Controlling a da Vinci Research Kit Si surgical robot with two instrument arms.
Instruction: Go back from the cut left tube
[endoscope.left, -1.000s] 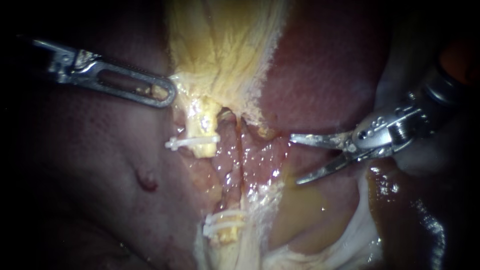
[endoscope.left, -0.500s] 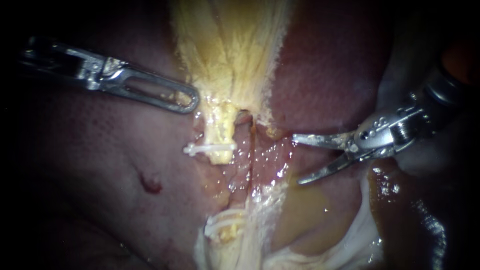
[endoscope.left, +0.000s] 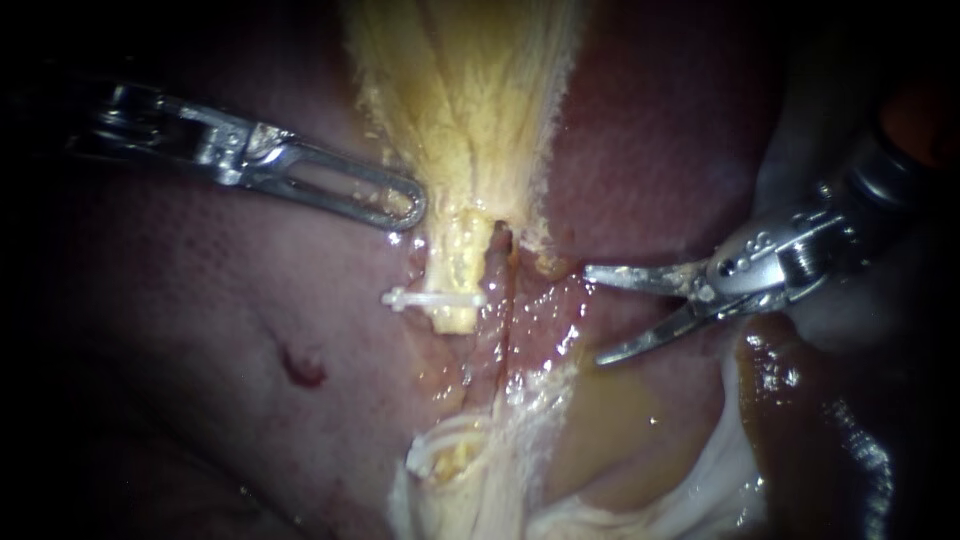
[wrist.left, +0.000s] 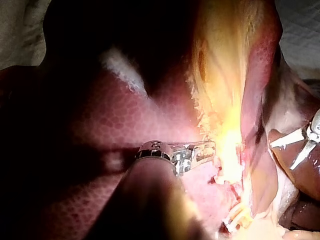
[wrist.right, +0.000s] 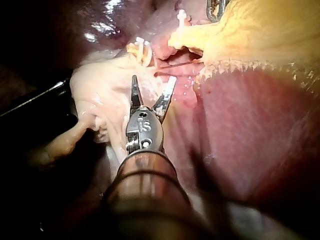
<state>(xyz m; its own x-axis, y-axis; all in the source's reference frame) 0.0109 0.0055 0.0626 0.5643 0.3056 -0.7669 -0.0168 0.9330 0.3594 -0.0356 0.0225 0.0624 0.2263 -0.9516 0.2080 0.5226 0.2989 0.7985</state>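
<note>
While the right instrument (endoscope.left: 592, 315) holds its claw open, the cut left tube (endoscope.left: 458, 265) with its white clip (endoscope.left: 435, 298) lies ahead of that claw, apart from it, just beside the left instrument (endoscope.left: 408, 208), whose claw seems clamped on the gallbladder (endoscope.left: 470, 90)

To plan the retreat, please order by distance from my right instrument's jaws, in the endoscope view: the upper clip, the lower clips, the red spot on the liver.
1. upper clip, left of the right instrument
2. lower clips, below and left
3. red spot, farthest left
</note>
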